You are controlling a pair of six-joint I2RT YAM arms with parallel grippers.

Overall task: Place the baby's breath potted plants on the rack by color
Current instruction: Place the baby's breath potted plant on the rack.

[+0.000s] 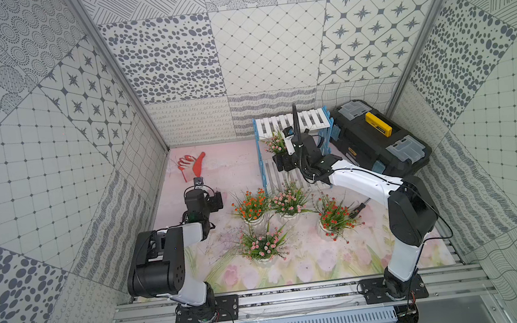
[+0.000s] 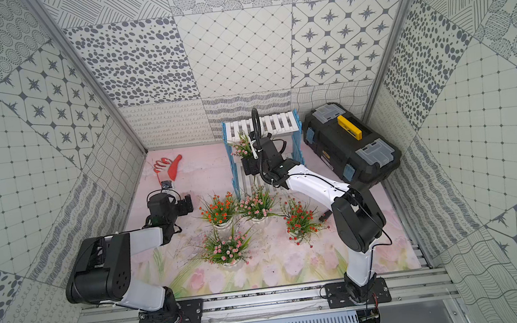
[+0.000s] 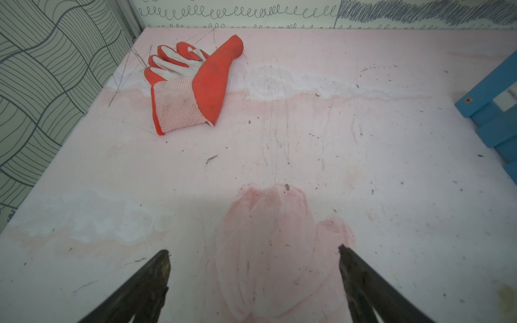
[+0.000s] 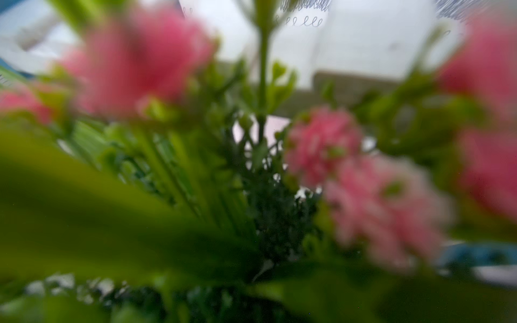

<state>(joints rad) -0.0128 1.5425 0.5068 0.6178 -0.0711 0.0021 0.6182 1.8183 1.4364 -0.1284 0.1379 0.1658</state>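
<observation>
The rack (image 1: pixel 292 122), white slats in blue lattice frames, stands at the back. My right gripper (image 1: pixel 283 158) reaches into its left end and is shut on a pink-flowered potted plant (image 1: pixel 275 142) under the top board. That plant's blurred pink flowers (image 4: pixel 349 173) and leaves fill the right wrist view and hide the fingers. Loose on the mat in front stand two orange-red plants (image 1: pixel 252 207) (image 1: pixel 336 218) and two pink plants (image 1: pixel 289 200) (image 1: pixel 263 243). My left gripper (image 3: pixel 253 251) hangs open over bare mat, left of the plants, holding nothing.
A black toolbox (image 1: pixel 380 138) with a yellow handle lies right of the rack. A red and white glove (image 1: pixel 191 165) lies at the back left. A small dark tool (image 1: pixel 357 209) lies beside the right orange-red plant, under the right arm. Patterned walls enclose three sides.
</observation>
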